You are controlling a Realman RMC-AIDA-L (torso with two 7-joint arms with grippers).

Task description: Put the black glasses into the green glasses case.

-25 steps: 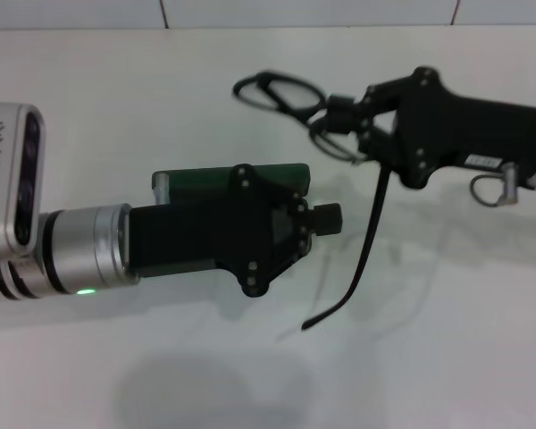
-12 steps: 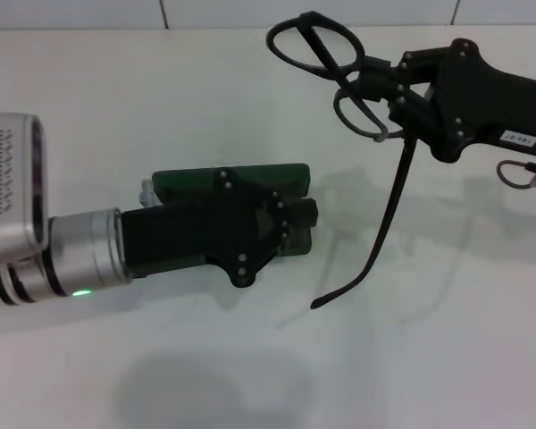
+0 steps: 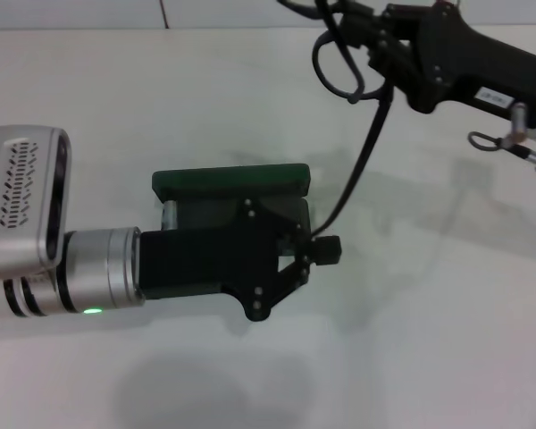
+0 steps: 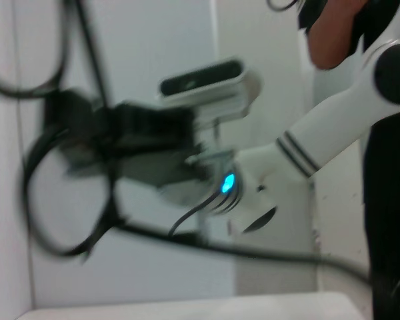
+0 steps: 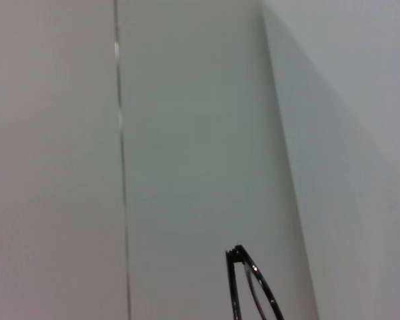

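The black glasses (image 3: 363, 161) hang in the air at the far right of the table, with my right gripper (image 3: 368, 40) shut on the frame near the lenses. One long temple arm dangles down toward the green glasses case (image 3: 232, 181). The case lies mid-table with its dark lining partly showing. My left gripper (image 3: 326, 251) is stretched over the case and hides most of it, its fingertips closed together just past the case's right end. The left wrist view shows the glasses (image 4: 60, 220) blurred under the right gripper (image 4: 87, 140). In the right wrist view only a tip of the glasses (image 5: 250, 287) shows.
The white table (image 3: 447, 313) lies bare in front and to the right of the case. A tiled wall (image 3: 89, 13) runs along the far edge. The robot's white body (image 4: 333, 127) shows behind in the left wrist view.
My right gripper has lifted the glasses up and toward the far edge, the temple arm's tip now near the case's right end. My left gripper has moved lower, still over the case.
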